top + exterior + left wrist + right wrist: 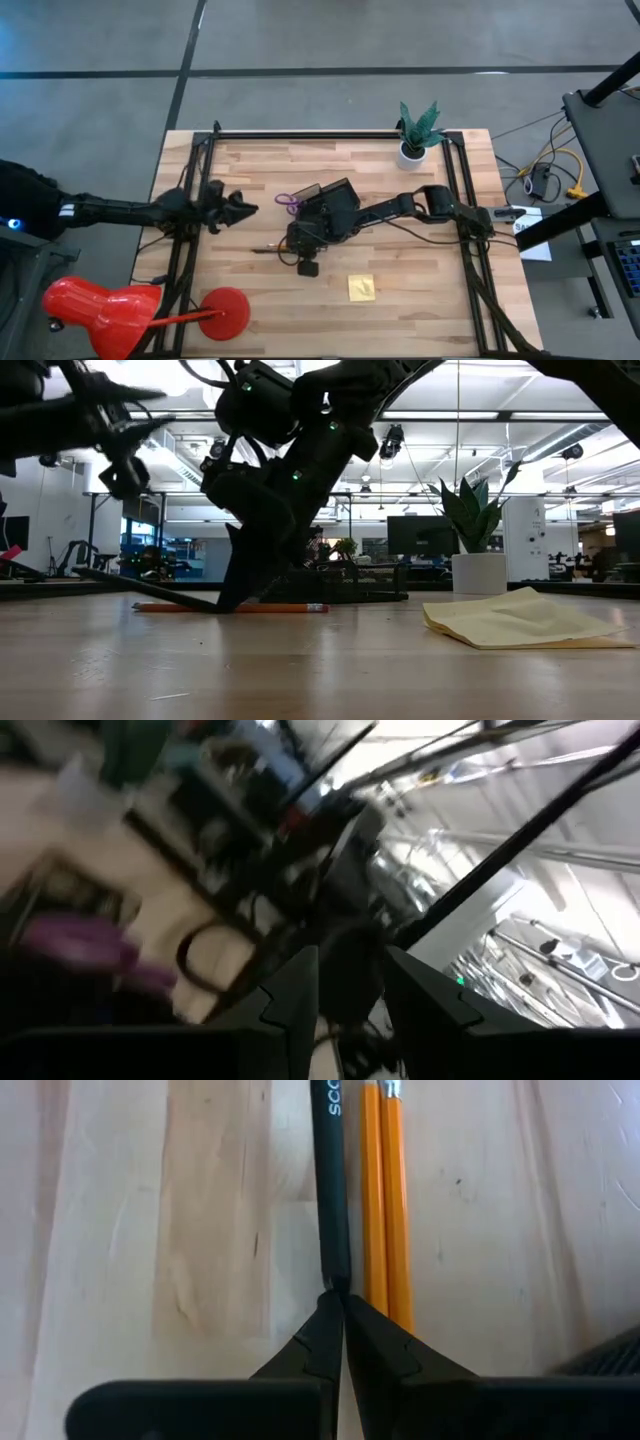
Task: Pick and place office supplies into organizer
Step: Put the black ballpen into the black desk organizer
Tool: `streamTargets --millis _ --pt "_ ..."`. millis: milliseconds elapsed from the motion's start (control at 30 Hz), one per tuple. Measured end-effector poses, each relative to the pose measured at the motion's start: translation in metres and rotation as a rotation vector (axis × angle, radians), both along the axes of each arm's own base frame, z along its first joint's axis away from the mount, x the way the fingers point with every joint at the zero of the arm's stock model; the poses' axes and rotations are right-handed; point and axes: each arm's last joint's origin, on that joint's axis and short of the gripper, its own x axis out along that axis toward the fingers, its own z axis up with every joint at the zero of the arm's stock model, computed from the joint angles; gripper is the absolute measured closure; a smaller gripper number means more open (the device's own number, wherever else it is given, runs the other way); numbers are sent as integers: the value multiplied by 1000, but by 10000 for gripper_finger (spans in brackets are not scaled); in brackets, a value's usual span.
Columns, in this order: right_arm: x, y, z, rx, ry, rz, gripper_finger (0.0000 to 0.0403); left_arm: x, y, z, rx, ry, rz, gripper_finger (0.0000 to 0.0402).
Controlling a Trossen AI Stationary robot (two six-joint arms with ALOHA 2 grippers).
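Note:
My right gripper (338, 1305) is low over the table's middle (292, 248), shut on a thin black pen (330, 1180). An orange pencil (385, 1200) lies flat on the wood right beside the pen. Purple-handled scissors (288, 200) lie beside the black organizer (340, 192), which stands just beyond my right gripper. The yellow sticky-note pad (361, 288) lies nearer the front edge. My left gripper (250, 209) hovers at the table's left, open, with nothing between its fingers (300, 1000). My right gripper pinches the pen's near end (336, 1280) between its two fingertips. The fingers slant down from the table's right and lie in line with the pen. The held end sits close to the table; the free end (90, 573) rises toward the left, clear of the wood.
A white pot with a green plant (415, 135) stands at the far right corner. A red lamp (100, 310) sits off the near left corner, its round base (225, 312) on the table. Bare wood lies around the sticky-note pad.

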Motion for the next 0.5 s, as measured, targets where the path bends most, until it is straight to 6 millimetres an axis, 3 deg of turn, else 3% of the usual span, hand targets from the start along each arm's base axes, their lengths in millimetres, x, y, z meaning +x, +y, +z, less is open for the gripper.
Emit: streamTargets --millis 200,367,500 --pt "-3 0 -4 3 12 -9 395 1 -3 -11 -32 121 -112 302" --pt "-3 0 -4 1 12 -10 395 -2 -8 -32 -40 369 -284 302" --pt "-3 0 -4 0 14 -8 395 -9 -9 -34 101 608 -327 302"
